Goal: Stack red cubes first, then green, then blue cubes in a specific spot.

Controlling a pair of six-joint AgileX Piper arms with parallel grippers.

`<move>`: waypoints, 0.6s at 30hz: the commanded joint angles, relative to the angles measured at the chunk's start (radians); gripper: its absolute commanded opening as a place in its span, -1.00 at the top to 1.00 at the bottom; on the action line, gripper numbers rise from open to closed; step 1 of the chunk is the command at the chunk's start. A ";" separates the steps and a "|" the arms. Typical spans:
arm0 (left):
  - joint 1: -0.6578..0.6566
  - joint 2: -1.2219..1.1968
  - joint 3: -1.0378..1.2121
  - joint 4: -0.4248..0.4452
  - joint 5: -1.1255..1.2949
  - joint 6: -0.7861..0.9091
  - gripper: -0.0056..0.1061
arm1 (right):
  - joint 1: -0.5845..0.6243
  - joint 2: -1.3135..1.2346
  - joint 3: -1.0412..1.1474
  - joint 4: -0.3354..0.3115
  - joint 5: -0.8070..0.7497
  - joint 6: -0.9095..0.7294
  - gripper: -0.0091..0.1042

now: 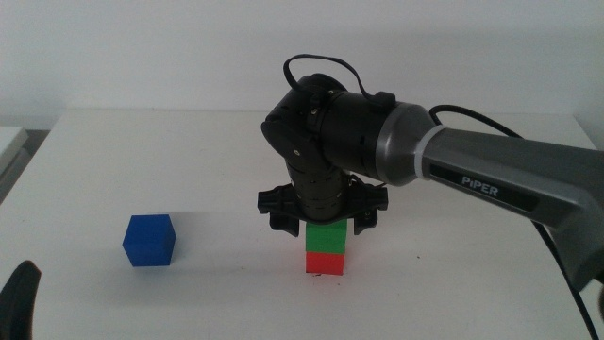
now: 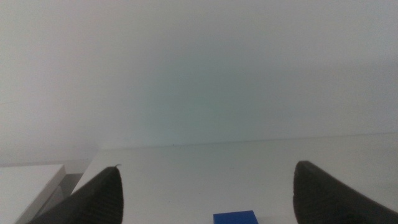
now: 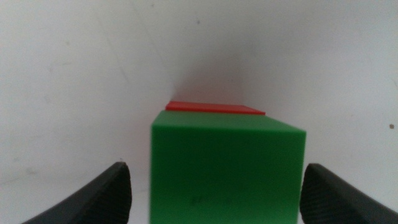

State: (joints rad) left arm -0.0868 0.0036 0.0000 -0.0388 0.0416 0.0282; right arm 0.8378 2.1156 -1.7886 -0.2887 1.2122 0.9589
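The green cube (image 1: 327,236) sits on the red cube (image 1: 326,263) in the middle of the white table; the marked spot is hidden under them. My right gripper (image 1: 324,225) hangs straight over this stack. In the right wrist view it (image 3: 214,186) is open, its jaws wide on both sides of the green cube (image 3: 227,165) without touching it, and a strip of the red cube (image 3: 214,108) shows beyond it. The blue cube (image 1: 150,240) stands alone to the left. My left gripper (image 1: 19,295) waits at the bottom left, open (image 2: 208,193), with the blue cube (image 2: 236,218) in front of it.
A white flat object (image 1: 9,144) lies beyond the table's left edge. The right arm (image 1: 491,179) reaches in from the right above the table. The table's far edge (image 1: 189,111) meets a white wall.
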 commanded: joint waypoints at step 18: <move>-0.004 -0.004 0.000 -0.002 -0.011 0.001 -0.78 | 0.017 -0.741 0.389 -0.063 0.008 -0.284 -0.64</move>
State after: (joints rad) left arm -0.0868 0.0036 0.0000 -0.0388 0.0416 0.0282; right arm 0.8743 1.4539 -1.4721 -0.3361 1.2086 0.7228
